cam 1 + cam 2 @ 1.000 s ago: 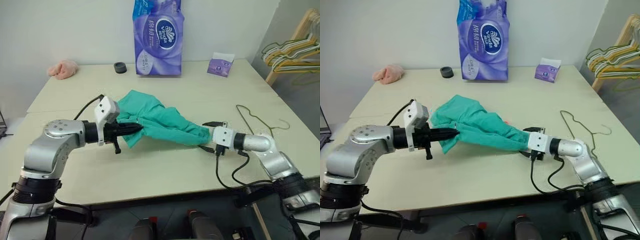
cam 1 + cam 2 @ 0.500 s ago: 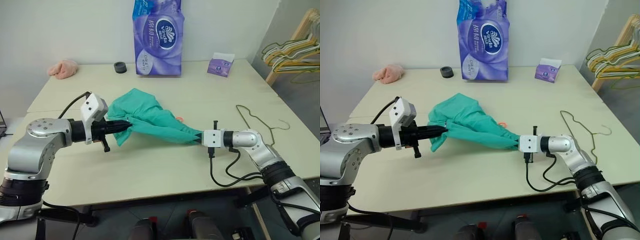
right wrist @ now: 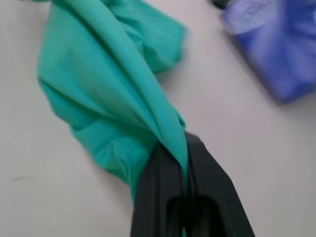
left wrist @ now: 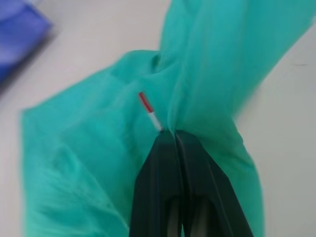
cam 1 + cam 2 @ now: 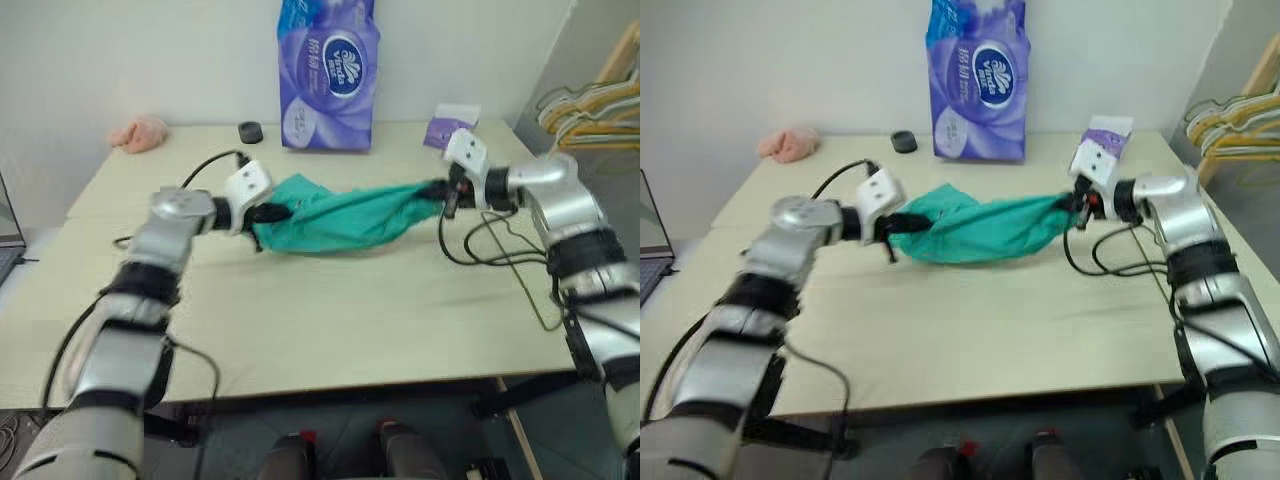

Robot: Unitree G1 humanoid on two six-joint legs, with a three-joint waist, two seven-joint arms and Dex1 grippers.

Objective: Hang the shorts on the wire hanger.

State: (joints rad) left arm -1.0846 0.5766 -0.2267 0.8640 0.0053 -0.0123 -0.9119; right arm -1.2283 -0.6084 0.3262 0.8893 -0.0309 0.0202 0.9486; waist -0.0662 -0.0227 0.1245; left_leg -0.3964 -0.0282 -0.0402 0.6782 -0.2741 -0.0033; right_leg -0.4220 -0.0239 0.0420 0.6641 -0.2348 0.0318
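The teal-green shorts (image 5: 345, 218) hang stretched between my two grippers over the middle of the table, sagging low in the centre. My left gripper (image 5: 272, 213) is shut on the shorts' left end. In the left wrist view its fingertips (image 4: 174, 134) pinch a fold beside the orange drawstring tip (image 4: 144, 101). My right gripper (image 5: 441, 191) is shut on the right end, and its fingers (image 3: 163, 163) clamp a ridge of cloth in the right wrist view. The wire hanger (image 5: 535, 300) lies flat on the table below my right arm, partly crossed by black cables.
A tall purple tissue pack (image 5: 328, 75), a small purple box (image 5: 445, 125) and a black roll (image 5: 250, 131) stand along the table's far edge. A pink cloth (image 5: 140, 132) lies at the far left corner. A wooden rack with several hangers (image 5: 590, 105) stands off the table's right.
My right gripper shut on the shorts' right end. My right arm then rose and both arms reached forward, lifting the shorts off the table and pulling them out between them. The camera view has shifted too.
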